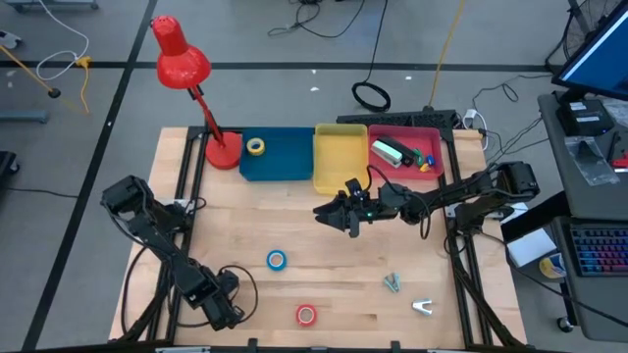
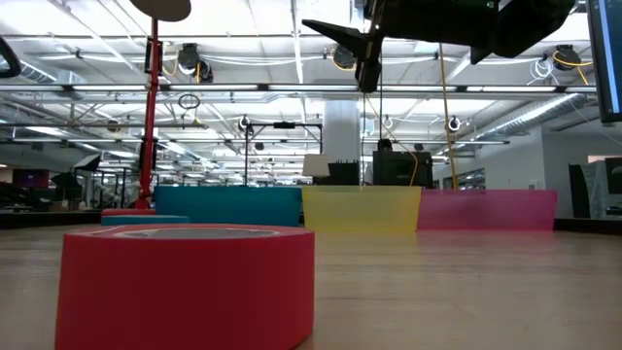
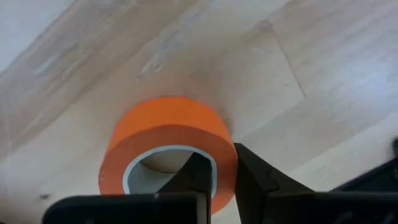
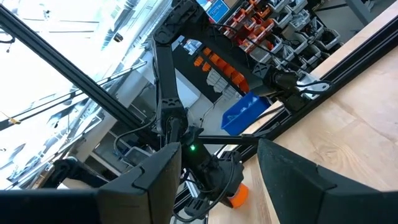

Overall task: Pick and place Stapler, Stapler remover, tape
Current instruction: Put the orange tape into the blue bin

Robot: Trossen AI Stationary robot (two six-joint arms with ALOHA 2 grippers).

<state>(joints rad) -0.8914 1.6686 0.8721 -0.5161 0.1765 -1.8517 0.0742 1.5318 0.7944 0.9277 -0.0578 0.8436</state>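
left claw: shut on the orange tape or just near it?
Shut on it. In the left wrist view the left claw pinches the wall of the orange tape: one finger inside the ring, the other outside. The roll sits on the table.

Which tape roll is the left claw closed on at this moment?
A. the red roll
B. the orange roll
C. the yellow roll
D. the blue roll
B. In the left wrist view the left claw has one finger inside the hole of the orange roll and the other outside its wall; the blue roll and red roll lie loose on the table, and the yellow roll sits in the blue bin.
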